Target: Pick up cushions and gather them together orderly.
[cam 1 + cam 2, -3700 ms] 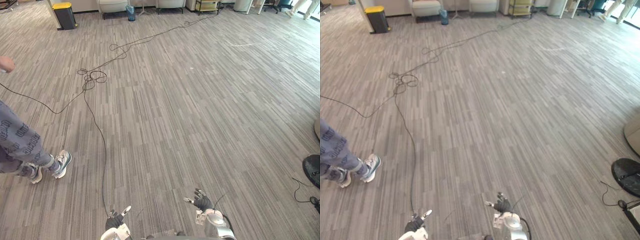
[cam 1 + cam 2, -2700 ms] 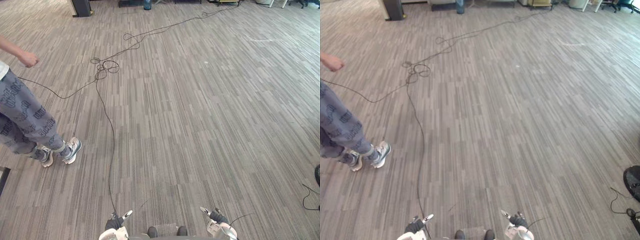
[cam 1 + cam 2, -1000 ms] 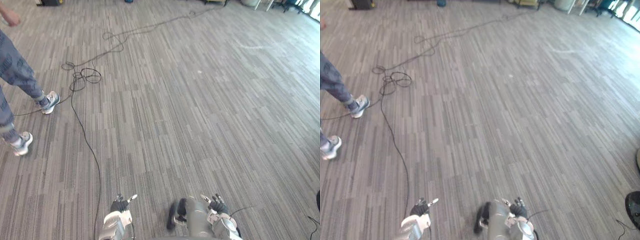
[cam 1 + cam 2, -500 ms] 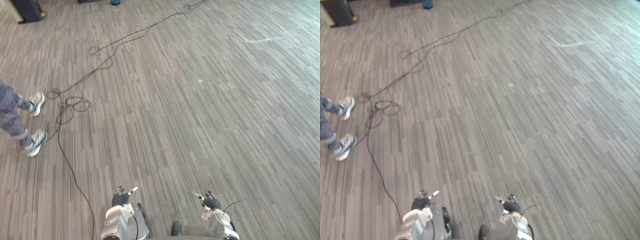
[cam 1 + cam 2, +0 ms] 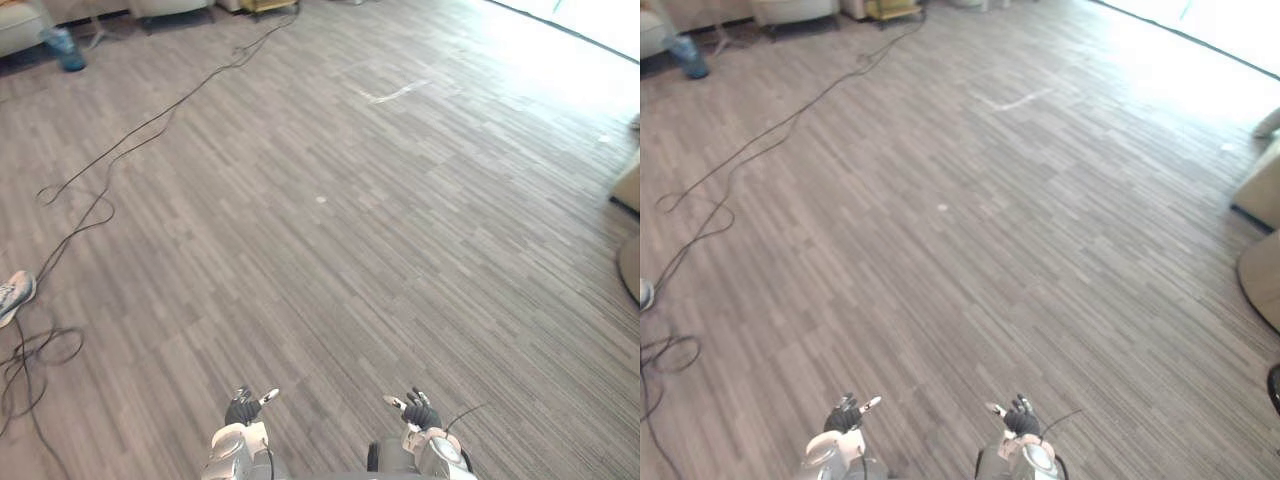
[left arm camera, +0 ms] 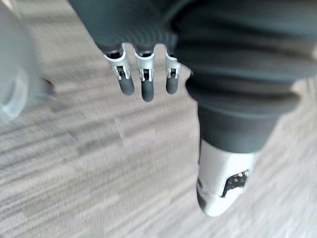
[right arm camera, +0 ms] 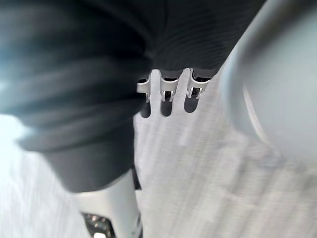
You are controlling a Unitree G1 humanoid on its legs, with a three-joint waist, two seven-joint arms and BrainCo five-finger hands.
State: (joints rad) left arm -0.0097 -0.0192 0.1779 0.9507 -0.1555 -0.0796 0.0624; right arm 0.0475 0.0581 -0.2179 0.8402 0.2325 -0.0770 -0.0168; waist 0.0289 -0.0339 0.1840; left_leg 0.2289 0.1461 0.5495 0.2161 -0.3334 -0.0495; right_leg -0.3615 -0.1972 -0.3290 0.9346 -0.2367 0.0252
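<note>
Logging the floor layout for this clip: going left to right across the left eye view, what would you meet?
A person's shoe at the left edge → blue container far back → left hand → small white speck on the floor → right hand → beige furniture at the right edge.
</note>
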